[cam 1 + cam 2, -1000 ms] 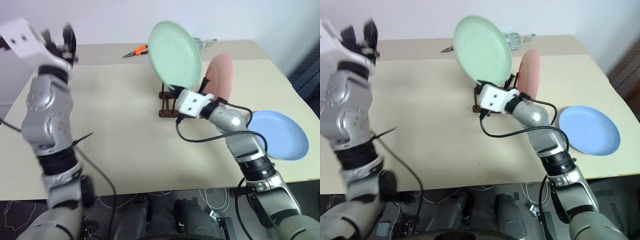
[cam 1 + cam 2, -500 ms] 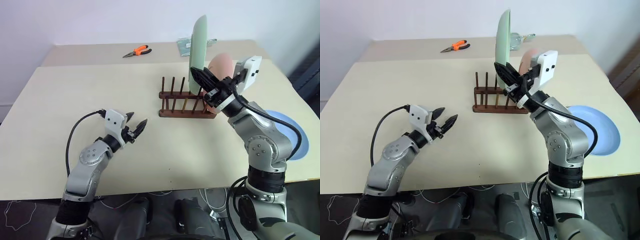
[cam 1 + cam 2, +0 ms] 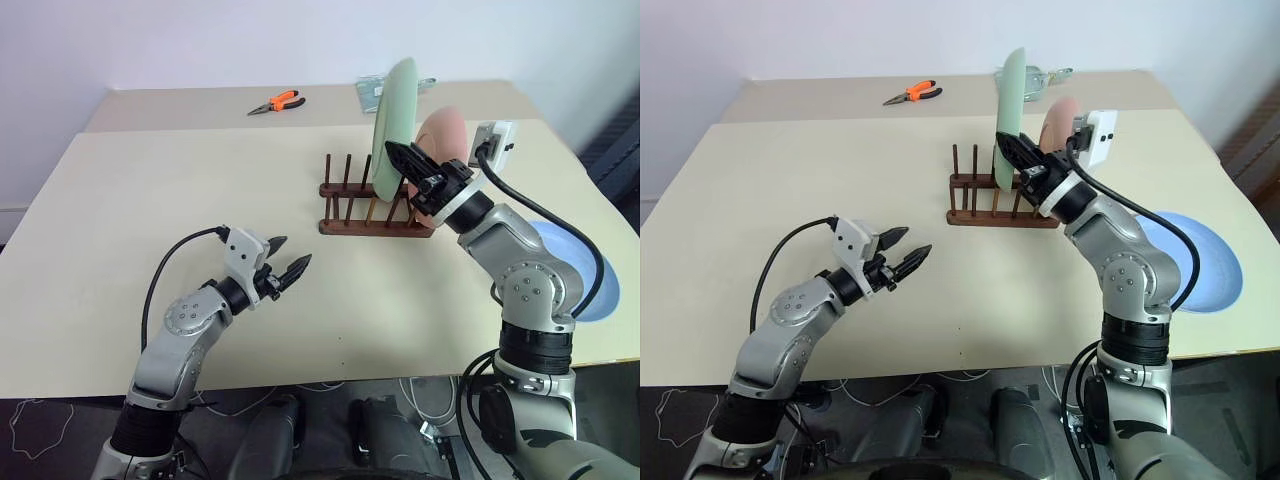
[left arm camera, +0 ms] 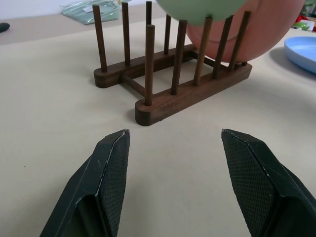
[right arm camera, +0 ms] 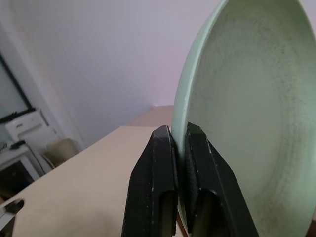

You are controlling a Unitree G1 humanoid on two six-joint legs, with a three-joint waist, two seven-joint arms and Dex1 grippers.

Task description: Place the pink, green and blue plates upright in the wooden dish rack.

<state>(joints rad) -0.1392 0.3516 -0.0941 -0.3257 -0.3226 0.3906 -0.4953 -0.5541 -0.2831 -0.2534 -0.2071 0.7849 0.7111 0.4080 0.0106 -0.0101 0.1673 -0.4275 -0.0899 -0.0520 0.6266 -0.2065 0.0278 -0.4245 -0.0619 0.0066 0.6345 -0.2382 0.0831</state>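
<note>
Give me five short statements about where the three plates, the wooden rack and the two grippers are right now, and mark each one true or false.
1. The right gripper is shut on the rim of the round pale green plate. True.
2. The round pink plate lies flat on the beige table. False: it stands on edge at the end of the dark brown wooden dish rack.
3. The round blue plate is in the rack. False: it lies flat on the table beside the right arm.
4. The left gripper is open and holds nothing. True.
5. The orange-handled pliers lie between the rack's pegs. False: they lie on the far table, away from the rack.
</note>
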